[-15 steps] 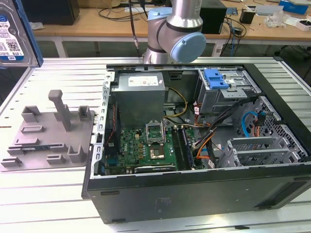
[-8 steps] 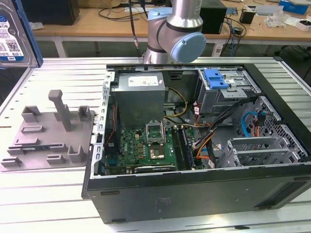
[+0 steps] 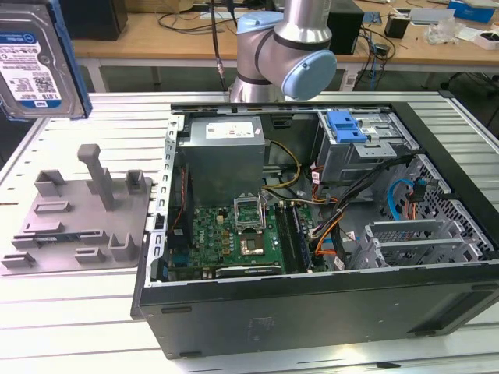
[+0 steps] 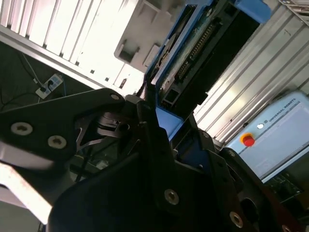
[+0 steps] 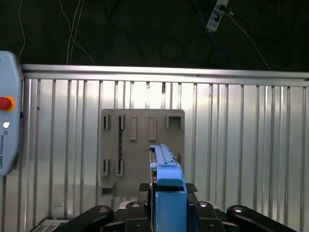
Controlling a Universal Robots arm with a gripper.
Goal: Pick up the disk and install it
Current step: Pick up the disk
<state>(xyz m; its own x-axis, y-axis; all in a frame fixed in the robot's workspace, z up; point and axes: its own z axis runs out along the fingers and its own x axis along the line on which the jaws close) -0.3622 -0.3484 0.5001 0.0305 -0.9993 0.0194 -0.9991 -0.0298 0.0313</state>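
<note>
The disk (image 3: 35, 58), a silver drive with a white-and-blue label in a blue carrier, hangs high at the exterior view's left, above the metal table and cut off by the picture's edge. In both wrist views my gripper (image 5: 170, 189) is shut on it. The first wrist view has the disk (image 5: 166, 166) edge-on between the black fingers (image 5: 145, 187), above the grey fixture plate (image 5: 142, 145). The second wrist view gives the disk's (image 4: 193, 53) connector end and circuit-board side beyond my gripper (image 4: 154, 113).
The open computer case (image 3: 437, 148) lies at the exterior view's right, with a grey power-supply box (image 3: 226, 156), motherboard (image 3: 234, 234) and a drive cage with a blue latch (image 3: 347, 125). The grey fixture plate (image 3: 78, 210) lies left of it. The arm's base (image 3: 281, 54) stands behind the case.
</note>
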